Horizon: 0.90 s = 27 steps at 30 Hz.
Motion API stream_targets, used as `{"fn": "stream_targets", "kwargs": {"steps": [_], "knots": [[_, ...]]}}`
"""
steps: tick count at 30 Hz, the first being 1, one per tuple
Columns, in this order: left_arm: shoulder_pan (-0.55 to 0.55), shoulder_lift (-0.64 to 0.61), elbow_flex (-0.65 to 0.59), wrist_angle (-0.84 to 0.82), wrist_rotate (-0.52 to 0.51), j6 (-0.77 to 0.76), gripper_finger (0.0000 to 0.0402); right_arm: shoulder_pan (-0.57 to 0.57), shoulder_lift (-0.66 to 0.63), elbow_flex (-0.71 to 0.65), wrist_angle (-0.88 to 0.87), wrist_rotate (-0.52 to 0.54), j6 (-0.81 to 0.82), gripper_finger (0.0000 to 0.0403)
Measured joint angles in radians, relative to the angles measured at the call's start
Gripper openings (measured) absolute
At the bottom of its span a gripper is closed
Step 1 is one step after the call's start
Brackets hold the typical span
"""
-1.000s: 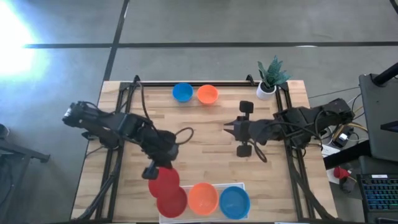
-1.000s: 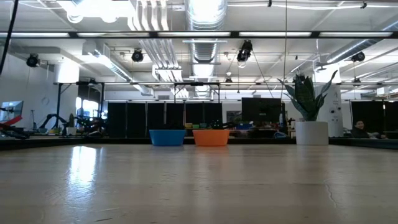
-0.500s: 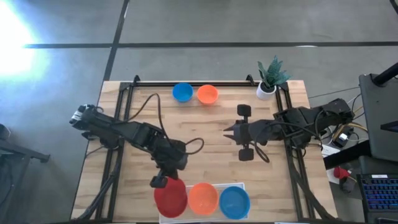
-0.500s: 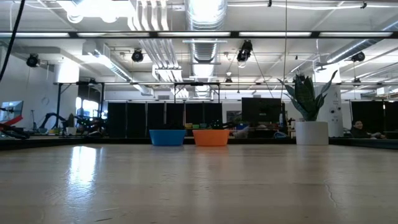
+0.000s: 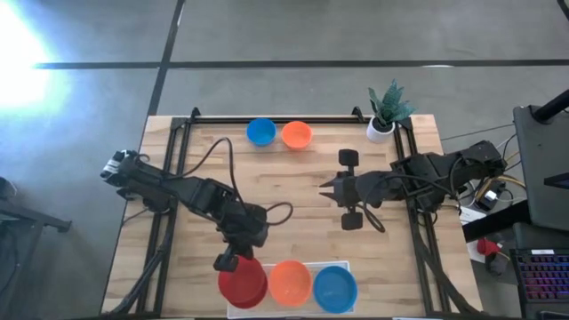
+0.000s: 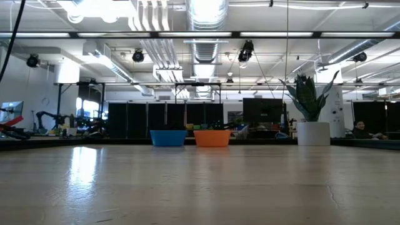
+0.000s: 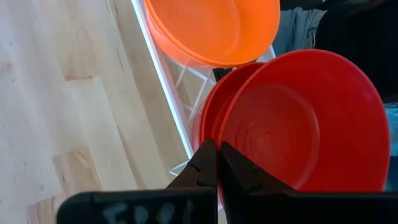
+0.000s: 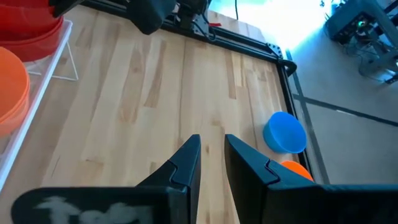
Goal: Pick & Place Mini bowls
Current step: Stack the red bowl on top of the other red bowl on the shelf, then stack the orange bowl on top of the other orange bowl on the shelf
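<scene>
My left gripper [image 5: 228,263] is shut on a red mini bowl [image 7: 298,124] at the near left of the white lattice tray [image 7: 163,74]. This bowl lies over a second red bowl [image 7: 208,118] that sits in the tray. An orange bowl [image 5: 289,283] and a blue bowl [image 5: 334,289] sit in the tray beside them. Another blue bowl [image 5: 260,132] and orange bowl [image 5: 297,135] stand on the table near its far edge. My right gripper [image 5: 325,187] is open and empty over the table's middle right. My left gripper pinches the red bowl's rim [image 7: 219,163] between its two fingers, one inside the bowl and one outside. The fingers slant down from the table's left and far side. The bowl is tilted over the lower red bowl; whether the two touch, I cannot tell.
A small white pot with a green plant [image 5: 384,111] stands at the table's far right corner. Black frame rails run along the table's left, right and far edges. Bare wood lies between the far bowls and the tray.
My left gripper has carried the red bowl toward the table's near edge and a little to the right, from beside the tray to over the red bowl in the tray. It stays shut on the rim.
</scene>
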Motion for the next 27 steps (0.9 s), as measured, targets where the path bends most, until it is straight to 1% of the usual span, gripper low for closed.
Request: {"fn": "stream_targets", "kwargs": {"steps": [8,15,19,24,27], "knots": [[0.000,0.002,-0.001,0.003,-0.003,0.015,0.0006,0.000,0.000,0.000,0.000,0.000,0.001,0.0068],[-0.004,0.002,-0.001,0.008,-0.004,0.015,0.0057,0.000,0.000,0.000,0.000,0.000,0.000,0.0068],[-0.004,0.002,0.003,0.006,-0.004,0.015,0.0076,0.000,0.000,0.000,0.000,0.000,0.000,0.0068],[0.010,-0.006,0.038,-0.025,-0.004,0.055,0.0080,0.000,0.000,0.000,0.000,0.003,0.000,0.0068],[0.033,-0.006,0.080,-0.090,-0.005,0.056,0.0080,-0.002,0.000,0.000,0.000,0.055,0.036,0.0068]]}}
